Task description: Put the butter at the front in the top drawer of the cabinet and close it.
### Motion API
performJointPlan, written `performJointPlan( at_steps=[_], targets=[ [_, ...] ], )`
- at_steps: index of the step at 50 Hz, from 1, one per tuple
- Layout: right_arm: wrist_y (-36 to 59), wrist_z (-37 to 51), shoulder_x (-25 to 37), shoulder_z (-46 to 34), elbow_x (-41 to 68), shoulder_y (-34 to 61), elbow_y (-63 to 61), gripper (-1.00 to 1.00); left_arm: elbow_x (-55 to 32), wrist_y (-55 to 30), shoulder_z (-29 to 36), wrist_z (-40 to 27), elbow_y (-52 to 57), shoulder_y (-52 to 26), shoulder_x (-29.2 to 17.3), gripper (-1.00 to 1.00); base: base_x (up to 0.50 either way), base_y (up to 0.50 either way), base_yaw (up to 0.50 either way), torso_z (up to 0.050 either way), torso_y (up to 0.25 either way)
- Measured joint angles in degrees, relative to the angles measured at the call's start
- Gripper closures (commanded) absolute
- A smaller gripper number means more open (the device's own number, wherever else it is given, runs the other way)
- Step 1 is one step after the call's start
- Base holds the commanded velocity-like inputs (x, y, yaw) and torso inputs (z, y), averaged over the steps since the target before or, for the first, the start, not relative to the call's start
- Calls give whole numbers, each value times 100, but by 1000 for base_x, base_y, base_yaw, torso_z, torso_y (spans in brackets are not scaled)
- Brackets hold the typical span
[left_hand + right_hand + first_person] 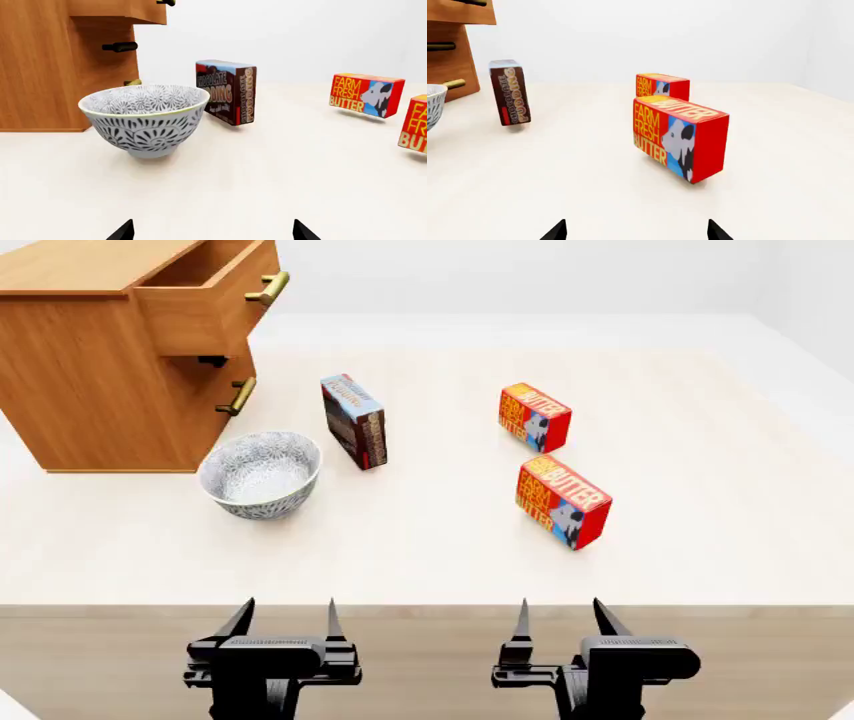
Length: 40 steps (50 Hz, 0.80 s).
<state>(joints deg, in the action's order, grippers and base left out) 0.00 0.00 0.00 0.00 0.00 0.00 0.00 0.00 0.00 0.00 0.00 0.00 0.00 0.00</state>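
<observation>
While both arms wait at the near table edge, the left gripper point(284, 618) and right gripper point(559, 616) stand spread apart, holding nothing. Front butter point(562, 502) stands on the table, a second carton point(534, 417) behind it. Top drawer point(211, 297) (brass-handled) juts open from the cabinet point(94, 390).
</observation>
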Motion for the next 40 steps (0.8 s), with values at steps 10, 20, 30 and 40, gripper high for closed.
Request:
performJointPlan(
  at_steps=[10, 20, 30, 40],
  targets=[
    [63, 165, 106, -145, 80, 25, 10, -100, -47, 33, 161, -113, 26, 28, -124, -100, 0, 0, 0, 3, 0],
    [181, 349, 223, -251, 237, 23, -120, -100, -127, -34, 310, -234, 172, 62, -265, -100, 0, 0, 0, 50, 0],
    [719, 567, 350, -248, 433, 166, -742, -100, -297, -878, 340, -338, 1073, -21, -442, -100, 0, 0, 0, 50, 0],
    [2107, 767, 552, -170, 699, 882, -1785, -100, -488, -2636, 329, -345, 2504, -681, -745, -100, 0, 0, 0, 50, 0]
  ],
)
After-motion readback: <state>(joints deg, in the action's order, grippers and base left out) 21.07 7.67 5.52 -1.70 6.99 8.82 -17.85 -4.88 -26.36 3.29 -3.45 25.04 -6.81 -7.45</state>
